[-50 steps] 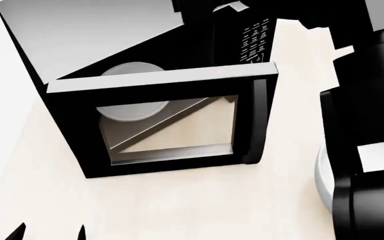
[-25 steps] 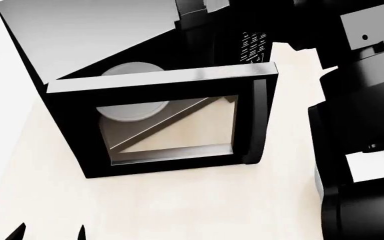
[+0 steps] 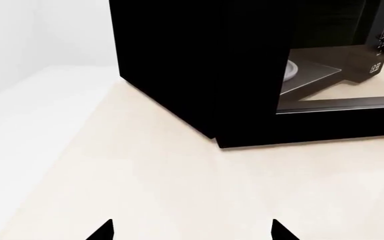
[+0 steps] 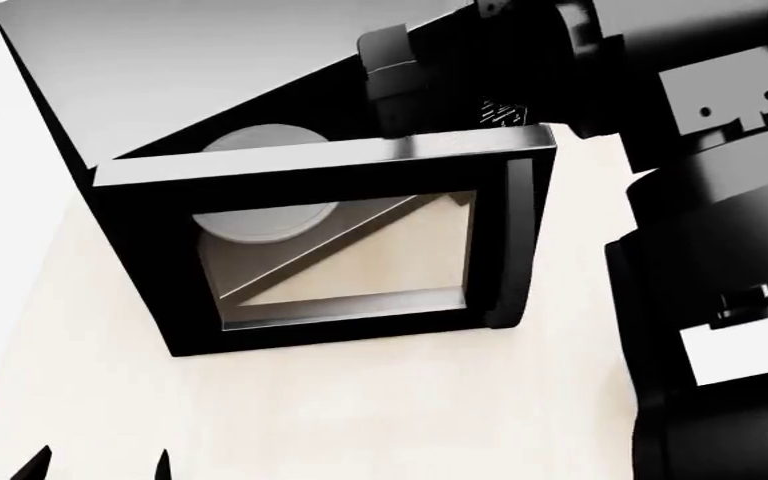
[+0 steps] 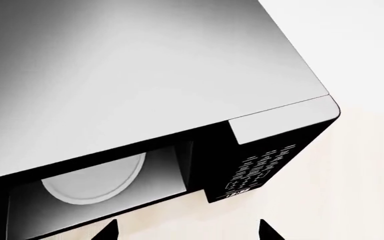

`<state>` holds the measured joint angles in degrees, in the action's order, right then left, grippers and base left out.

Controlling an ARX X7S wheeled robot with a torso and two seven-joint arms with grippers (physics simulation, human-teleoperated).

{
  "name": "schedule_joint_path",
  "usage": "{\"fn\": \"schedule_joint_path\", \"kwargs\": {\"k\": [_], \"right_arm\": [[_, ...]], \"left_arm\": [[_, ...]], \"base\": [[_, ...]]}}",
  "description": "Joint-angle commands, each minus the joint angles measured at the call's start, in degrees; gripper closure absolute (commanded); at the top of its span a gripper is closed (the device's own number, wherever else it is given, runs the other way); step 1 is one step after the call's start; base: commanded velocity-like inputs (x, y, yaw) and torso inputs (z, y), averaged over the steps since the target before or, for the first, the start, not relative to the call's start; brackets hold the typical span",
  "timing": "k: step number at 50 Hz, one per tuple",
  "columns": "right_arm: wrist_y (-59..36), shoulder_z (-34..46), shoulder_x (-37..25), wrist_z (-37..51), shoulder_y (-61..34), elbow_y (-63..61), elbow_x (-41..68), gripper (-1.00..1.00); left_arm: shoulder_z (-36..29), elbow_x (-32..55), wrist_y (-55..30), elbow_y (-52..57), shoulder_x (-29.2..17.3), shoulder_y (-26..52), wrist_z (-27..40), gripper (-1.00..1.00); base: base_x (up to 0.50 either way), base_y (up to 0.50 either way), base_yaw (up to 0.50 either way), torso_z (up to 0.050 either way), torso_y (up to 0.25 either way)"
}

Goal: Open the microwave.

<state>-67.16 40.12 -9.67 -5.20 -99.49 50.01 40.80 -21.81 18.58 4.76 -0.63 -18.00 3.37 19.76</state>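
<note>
The microwave [image 4: 157, 70] stands on the counter with its grey top facing me. Its door [image 4: 317, 160] is only partly open, its glass window [image 4: 357, 270] toward me and its vertical black handle [image 4: 520, 240] at the right edge. The white turntable [image 5: 92, 180] shows in the open cavity, beside the keypad [image 5: 259, 172]. My right gripper [image 5: 186, 231] hovers above the microwave's front top edge, open and holding nothing. Low near the counter by the microwave's black side [image 3: 199, 65], my left gripper [image 3: 192, 232] is open too; its tips [image 4: 164, 465] show at the head view's bottom left.
The beige countertop [image 4: 357, 410] spreads in front of the open door. Its left edge borders a white surface [image 3: 18, 100]. My right arm [image 4: 718, 250] fills the right side of the head view and hides what lies behind it.
My right arm has swung left and over the microwave's top, covering more of the keypad in the head view. The door and the left gripper have not moved.
</note>
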Motion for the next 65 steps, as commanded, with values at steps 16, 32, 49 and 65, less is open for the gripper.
{"fn": "schedule_joint_path", "kwargs": {"k": [16, 32, 49, 65], "right_arm": [[-4.25, -2.22, -3.99, 3.93, 4.92, -8.7, 3.22, -1.0], [-4.91, -2.79, -4.53, 4.59, 6.24, -10.23, 4.3, -1.0], [-7.65, -4.05, -5.91, 6.6, 8.22, -15.32, 6.66, -1.0], [-12.28, -8.9, -7.88, 12.12, 12.52, -24.14, 11.79, -1.0]], "left_arm": [[-0.34, 0.56, -0.04, 0.29, -0.3, -0.3, 0.38, -1.0], [-0.53, 0.71, -0.04, 0.04, -0.37, -0.05, 0.5, -1.0], [-0.75, 0.74, 0.03, -0.13, -0.42, 0.13, 0.69, -1.0], [-0.94, 0.81, 0.22, -0.13, -0.54, 0.09, 0.82, -1.0]], "base": [[0.0, 0.0, 0.0, 0.0, 0.0], [0.0, 0.0, 0.0, 0.0, 0.0], [0.0, 0.0, 0.0, 0.0, -0.001], [0.0, 0.0, 0.0, 0.0, -0.001]]}}
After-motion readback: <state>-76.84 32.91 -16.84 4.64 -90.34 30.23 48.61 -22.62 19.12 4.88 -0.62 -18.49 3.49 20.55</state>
